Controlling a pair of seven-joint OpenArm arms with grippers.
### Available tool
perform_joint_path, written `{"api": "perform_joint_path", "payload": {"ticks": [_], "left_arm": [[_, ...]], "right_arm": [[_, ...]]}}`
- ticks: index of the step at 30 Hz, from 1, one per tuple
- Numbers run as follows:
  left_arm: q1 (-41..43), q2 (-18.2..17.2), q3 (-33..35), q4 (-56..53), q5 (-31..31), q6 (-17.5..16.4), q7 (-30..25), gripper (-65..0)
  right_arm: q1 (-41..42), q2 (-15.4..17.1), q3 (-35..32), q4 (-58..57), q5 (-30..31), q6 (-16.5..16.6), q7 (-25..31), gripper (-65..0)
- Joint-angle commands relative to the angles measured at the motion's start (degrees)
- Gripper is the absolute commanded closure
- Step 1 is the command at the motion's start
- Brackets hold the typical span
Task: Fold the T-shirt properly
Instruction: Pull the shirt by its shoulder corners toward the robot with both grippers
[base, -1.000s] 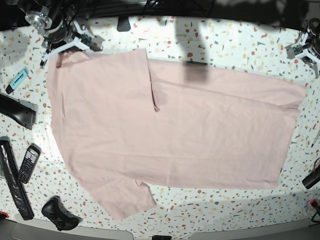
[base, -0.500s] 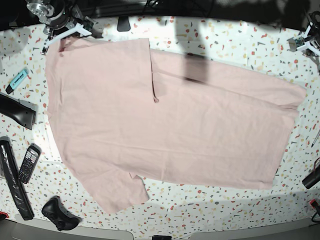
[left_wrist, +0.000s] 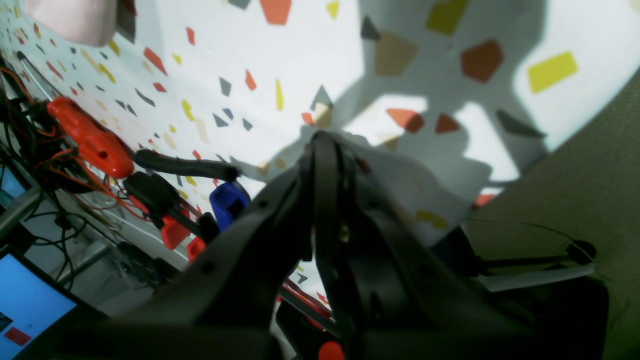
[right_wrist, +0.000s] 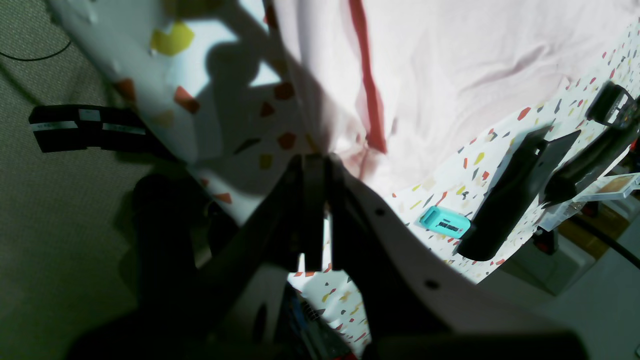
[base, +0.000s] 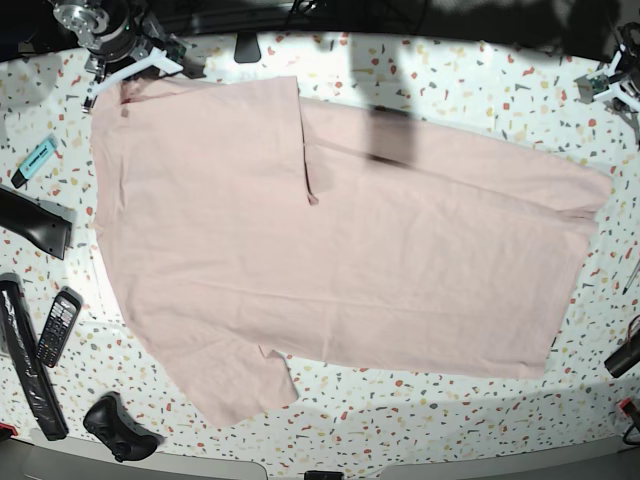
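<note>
The pale pink T-shirt (base: 330, 250) lies spread flat across the speckled table, plain side up, one sleeve pointing at the near edge. My right gripper (base: 125, 82) sits at the shirt's far left corner. In the right wrist view its fingers (right_wrist: 314, 160) are pressed together where the shirt (right_wrist: 450, 65) edge with a red seam meets them, so it looks shut on that corner. My left gripper (base: 612, 85) hovers at the far right, apart from the cloth. Its jaws (left_wrist: 325, 142) are shut on nothing, and only a scrap of the shirt (left_wrist: 70, 20) shows there.
Left of the shirt lie a teal highlighter (base: 35, 160), a black wedge-shaped device (base: 35, 225), a handset (base: 58, 325), a long black bar (base: 25, 370) and a black controller (base: 118, 428). A black object (base: 625, 355) sits at the right edge. Red and blue clips (left_wrist: 90, 137) lie beside cables.
Over the last second the shirt's left part slid toward the far left corner along with my right gripper. My left gripper drew back slightly toward the far edge. The right one has since held still, while the left one is still moving slowly.
</note>
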Motion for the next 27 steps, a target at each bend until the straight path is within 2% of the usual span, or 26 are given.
{"api": "perform_joint_path", "payload": {"ticks": [1,9,12,16,19,20,22,23,24,27], "left_arm": [[1.22,-0.81,0.26,-0.42,-0.46,-2.29,2.47,0.0],[0.74,-0.81,-0.28,5.97,-0.44,17.49,2.40,0.0],[0.74,-0.81,-2.86,9.29,-0.46,21.07,1.73,0.0],[0.57,-0.81,-8.61,11.04,-2.54,21.00,-2.54,0.0],[-1.66,-0.81,-10.25,10.29,-5.49,20.31,-2.89,0.0],[-2.56,-0.79,-10.23,9.86,-5.53,19.02,-2.99,-4.0],[-4.11,-0.79,-10.12,9.46,-5.57,14.21,-4.15,-20.2],[-4.74,-0.79,-10.12,9.42,-5.57,12.22,-4.96,-26.0],[-5.20,-0.79,-10.12,9.42,-5.55,11.19,-5.73,-28.5],[-6.36,-0.79,-10.12,8.94,-5.07,10.78,-6.82,-28.6]], "right_arm": [[-0.17,0.94,0.46,1.01,-0.98,-0.74,0.07,0.0],[-0.17,0.92,0.46,1.01,-0.76,-0.76,0.55,0.0],[-0.17,0.92,0.46,1.01,-0.76,-0.79,0.74,0.0],[-0.17,0.92,0.46,1.01,-0.76,-0.79,0.72,0.0],[-0.17,0.74,0.46,1.01,-0.76,-0.79,0.68,0.0],[-0.17,0.59,0.46,1.01,-0.81,-0.79,0.70,0.0],[-0.17,0.35,0.46,1.01,-0.79,-0.79,0.68,0.0],[-0.17,0.31,0.46,1.01,-0.79,-0.79,0.66,0.0],[-0.17,0.31,0.46,1.01,-0.79,-0.79,0.66,0.0],[-0.17,0.31,0.46,1.01,-0.79,-0.79,0.63,0.0]]}}
